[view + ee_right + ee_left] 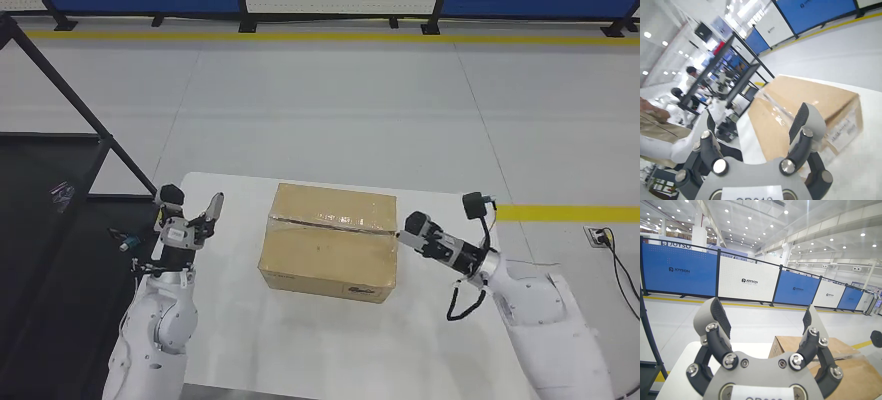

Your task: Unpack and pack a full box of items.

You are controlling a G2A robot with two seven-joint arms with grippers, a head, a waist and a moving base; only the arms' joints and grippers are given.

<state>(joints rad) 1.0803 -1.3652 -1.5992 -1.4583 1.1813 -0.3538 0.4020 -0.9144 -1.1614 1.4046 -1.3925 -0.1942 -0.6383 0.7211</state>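
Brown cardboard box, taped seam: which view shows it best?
Top view: the whole closed brown cardboard box on the white table, clear tape seam along its lid. Left wrist view catches one corner; right wrist view shows its top and labelled end.

The cardboard box (328,243) sits taped shut, so whatever is packed inside is hidden. From the left wrist, the left gripper (762,305) covers part of it and the edge cuts off more (the label (843,130) on its end, from the right wrist, is too smeared to make out).
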